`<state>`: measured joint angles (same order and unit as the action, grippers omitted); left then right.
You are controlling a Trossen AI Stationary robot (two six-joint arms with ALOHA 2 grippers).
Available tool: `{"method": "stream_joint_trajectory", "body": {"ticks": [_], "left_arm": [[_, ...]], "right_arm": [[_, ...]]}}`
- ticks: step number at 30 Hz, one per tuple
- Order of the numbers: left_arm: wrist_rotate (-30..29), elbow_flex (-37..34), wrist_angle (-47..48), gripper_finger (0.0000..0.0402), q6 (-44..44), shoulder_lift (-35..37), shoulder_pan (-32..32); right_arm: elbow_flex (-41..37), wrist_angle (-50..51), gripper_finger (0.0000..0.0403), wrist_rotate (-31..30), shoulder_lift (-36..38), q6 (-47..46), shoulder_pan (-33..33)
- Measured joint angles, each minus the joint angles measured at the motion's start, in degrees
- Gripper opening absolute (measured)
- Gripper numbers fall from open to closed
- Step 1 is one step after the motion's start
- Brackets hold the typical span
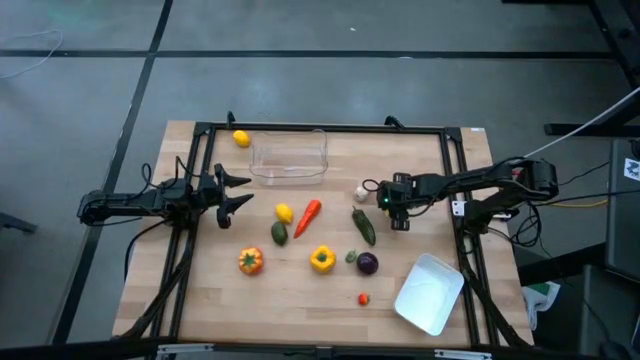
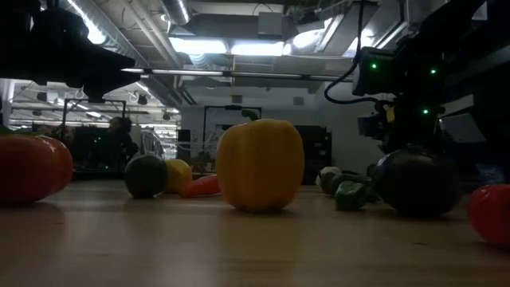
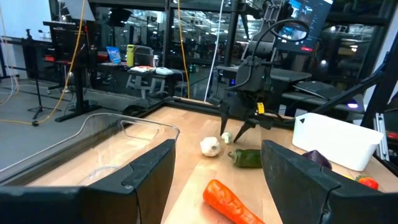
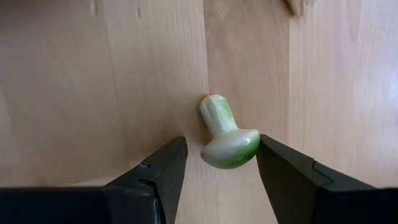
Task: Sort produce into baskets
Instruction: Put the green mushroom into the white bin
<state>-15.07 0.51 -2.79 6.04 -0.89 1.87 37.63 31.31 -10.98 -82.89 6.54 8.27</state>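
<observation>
My right gripper is open and points down at the table's middle right. Its fingers stand on either side of a small pale green-white mushroom-shaped piece that lies on its side on the wood. The white garlic lies just beside it. My left gripper is open and empty at the left, level, pointing toward the table's right. The clear tub stands at the far middle. The white tray is at the near right. My right gripper comes from above with one finger on each side of the mushroom-shaped piece's cap. A gap shows beside one finger. The cap's edge comes right up to the other finger, and I cannot tell whether they touch.
One lemon lies outside the tub's far left corner. Loose on the wood are a lemon, the red carrot, green pieces, the orange tomato, the yellow pepper, the purple ball and a small red piece.
</observation>
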Motion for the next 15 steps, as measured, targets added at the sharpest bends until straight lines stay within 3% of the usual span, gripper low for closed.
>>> {"method": "stream_joint_trajectory", "body": {"ticks": [11, 15], "left_arm": [[-0.01, 0.00, 0.00, 0.0235, -0.02, 0.00, 0.00], [0.00, 0.00, 0.00, 0.0235, -0.02, 0.00, 0.00]], "right_arm": [[-0.04, -0.80, 0.0112, 0.42, -0.09, 0.01, 0.00], [-0.04, -0.94, 0.0101, 0.29, -0.09, -0.01, 0.00]]}}
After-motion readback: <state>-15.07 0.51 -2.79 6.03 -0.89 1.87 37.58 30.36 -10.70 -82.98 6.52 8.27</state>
